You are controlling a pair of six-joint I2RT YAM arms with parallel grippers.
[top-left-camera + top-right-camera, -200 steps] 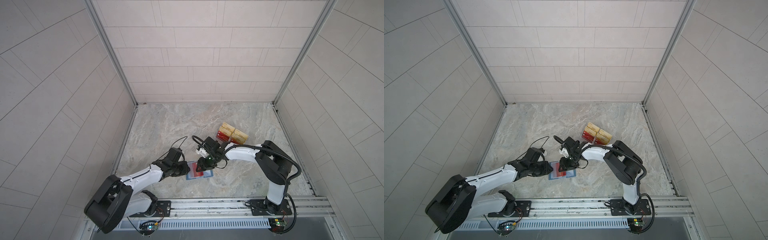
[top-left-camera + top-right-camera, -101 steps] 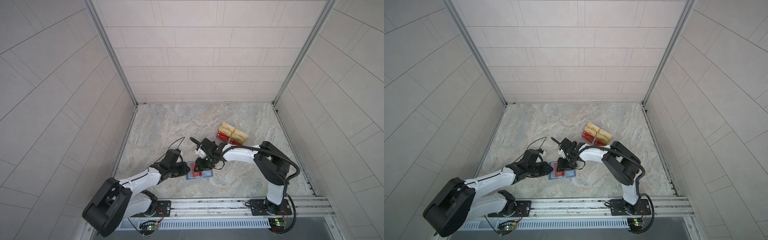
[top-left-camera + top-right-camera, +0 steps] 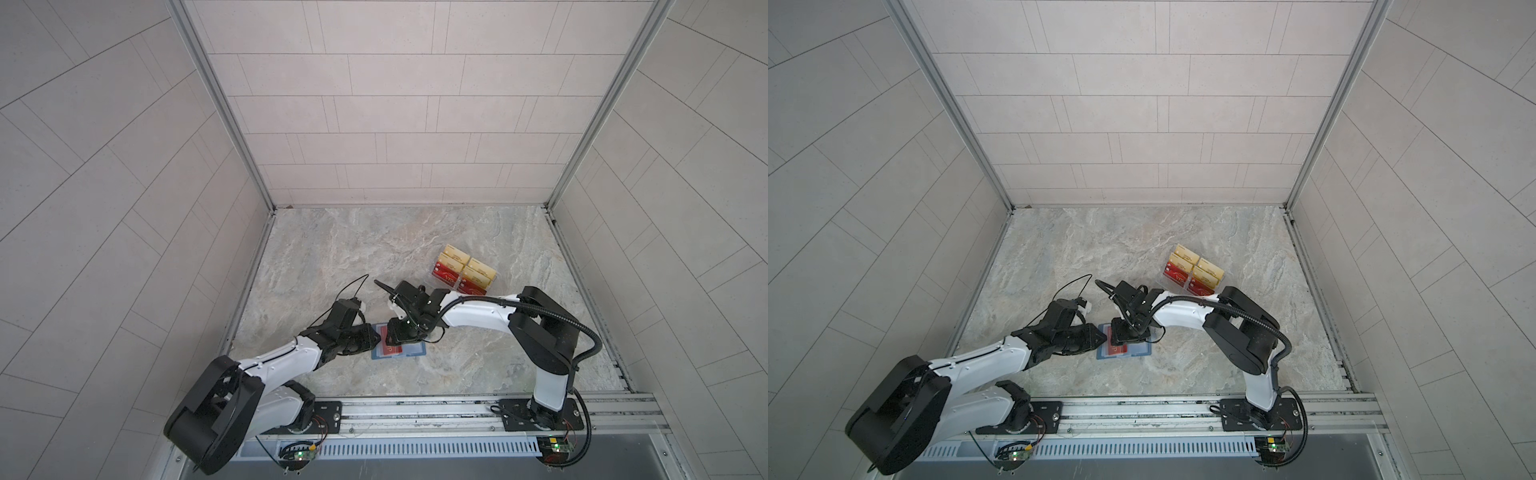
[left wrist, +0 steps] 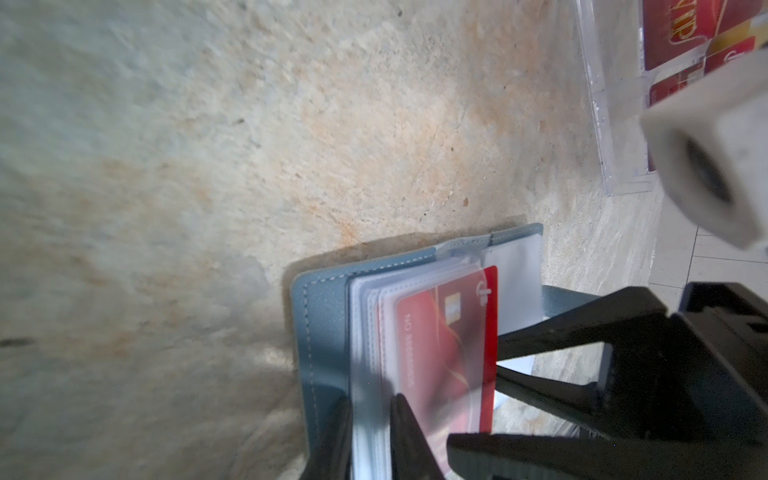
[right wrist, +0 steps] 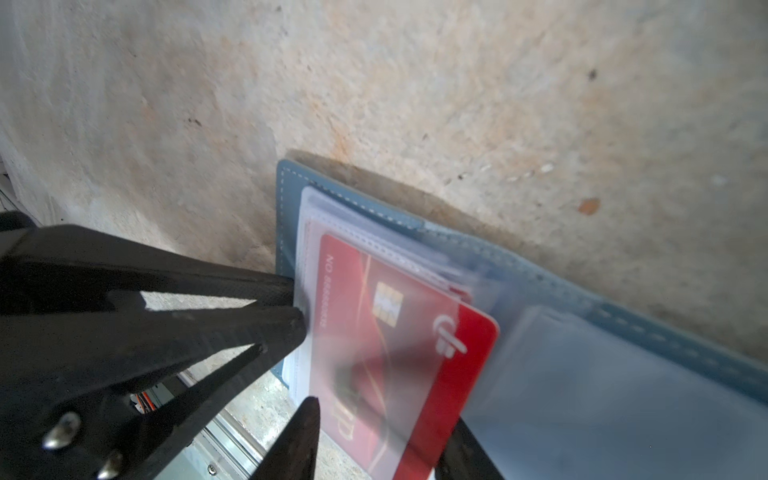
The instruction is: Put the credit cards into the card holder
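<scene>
While the left tool (image 5: 296,308) pinches the slate-blue leather card holder (image 4: 322,332) steady, the right tool (image 5: 382,415), half-spread astride the flat red plastic card (image 5: 469,345), grip unclear, should nudge it home.

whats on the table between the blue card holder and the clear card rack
Nothing: the left wrist view shows bare tabletop between the card holder and the clear rack. In a top view only the right arm reaches above it.

Gold "VIP" legible on racked red card (image 4: 677,29), behind clear rack (image 4: 598,124) wall. On sleeved red card (image 5: 415,332) in card holder (image 5: 287,216): white "NO" plus row of eights, end digits blurred; gold "VIP" below, half smeared.
</scene>
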